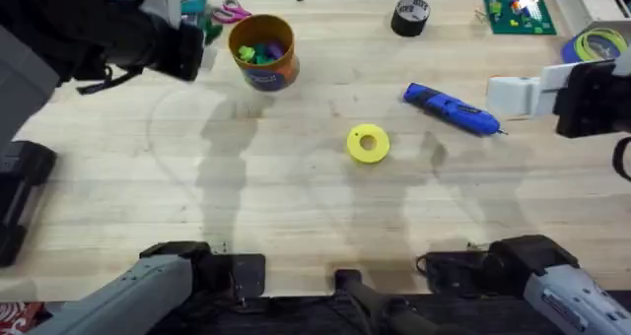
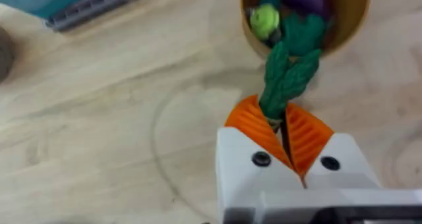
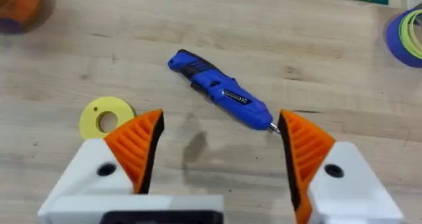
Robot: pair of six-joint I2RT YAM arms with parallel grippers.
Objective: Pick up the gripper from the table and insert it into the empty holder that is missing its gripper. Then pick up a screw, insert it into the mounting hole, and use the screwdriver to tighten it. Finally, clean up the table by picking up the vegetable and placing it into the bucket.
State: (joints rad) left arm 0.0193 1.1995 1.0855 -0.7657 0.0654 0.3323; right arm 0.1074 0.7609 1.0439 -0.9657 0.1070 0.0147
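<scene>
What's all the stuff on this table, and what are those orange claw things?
Bucket: one, orange-brown with blue band, far left of middle, colourful toys inside.
Vegetable: one, green, leafy, pinched in the left tool beside the bucket's rim.
Screwdriver: one, blue, lying right of centre.
Yellow ring: one, flat, table centre.
Black tape roll: one, far edge.
Green circuit board: one, far right.
Scissors: one pair, pink handles, behind the bucket.
Left tool: orange pads, shut on the vegetable.
Right tool: orange pads, open near the screwdriver.
</scene>
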